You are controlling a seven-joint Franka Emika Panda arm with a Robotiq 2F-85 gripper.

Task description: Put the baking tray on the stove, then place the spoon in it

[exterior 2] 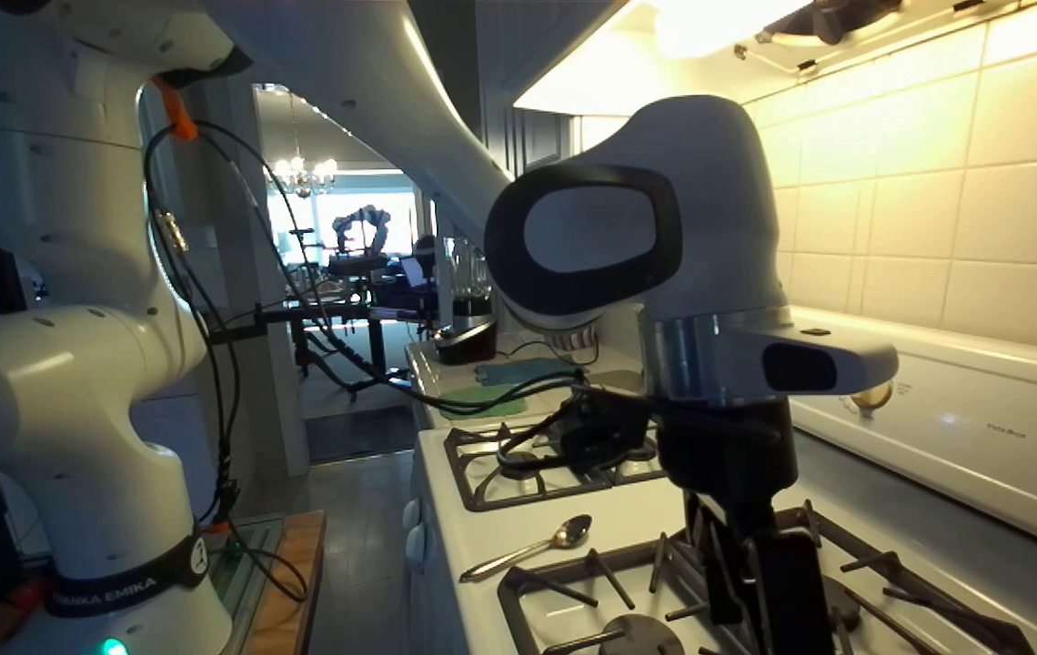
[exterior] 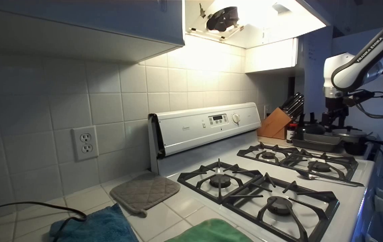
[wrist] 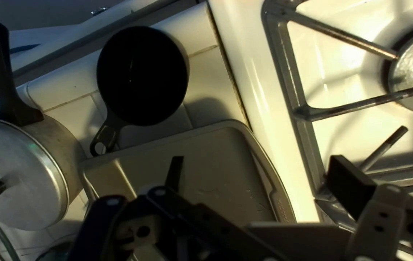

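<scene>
Arm hung on the side of the stove where the knife block stood. Its gripper pointed down, fingers spread wide. Wrist view: one fingertip over the baking tray, the other over a black grate, the tray's stove-side wall showing in the gap. Whether either finger touched the tray, I couldn't tell.

That tray sat hollow side up on the white-tiled table, just beside the stove. Close by it: a small black pan, handle near the tray rim, plus a lidded metal pot.

Metal spoon lay on the white stovetop between the two pairs of grates, handle toward the front edge, bowl inward. One pair of grates separated it from the tray.

Other side of the stove: grey potholder, blue towel, green cloth. Light over the stove was on.
</scene>
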